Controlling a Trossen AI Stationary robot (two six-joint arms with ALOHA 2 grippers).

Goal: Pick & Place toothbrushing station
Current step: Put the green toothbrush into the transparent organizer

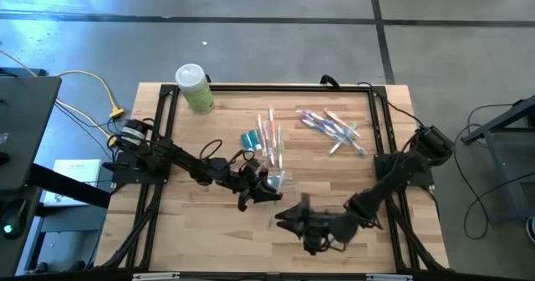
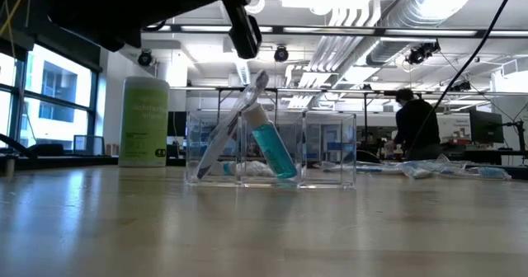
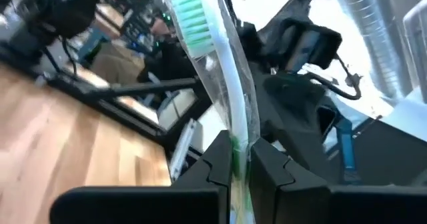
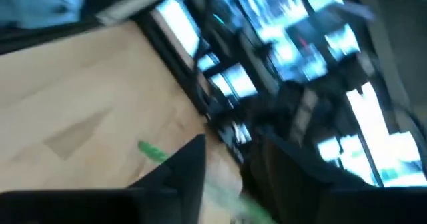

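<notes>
Partway through, judging by layout: clear organizer (image 2: 272,149) on the wooden surface (image 1: 217,231) already holding a teal tube (image 2: 272,149) leaning in the middle compartment and at least one wrapped toothbrush (image 2: 227,133) tilted in the left compartment as the low view shows it; right compartment looks unfilled. Still to place: loose pile of wrapped toothbrushes (image 1: 334,129) near the far right of the surface, well apart from the organizer. Green canister (image 1: 195,89) at the far left corner, untouched. Left gripper (image 1: 267,187) near mid-surface, just beside the organizer, pressed together on a wrapped green-bristled toothbrush (image 3: 223,104); in the left wrist view, both fingers (image 3: 220,167) pinching the handle, bristle end sticking out ahead, wrapper crinkled around the shaft. Right gripper (image 1: 292,220) raised at the near edge, close to the left one, jaws partly spread in the right wrist view with a green streak (image 4: 155,152) showing by them; looks like the same toothbrush's end, no firm pinch visible, cannot say whether touching. Reads as a handover with the toothbrush now on the left side. Next, probably: carry to the organizer, tip bristles up, drop into a compartment. Risk: slippery wrapper twisting in the pinch; narrow compartment mouth.
</notes>
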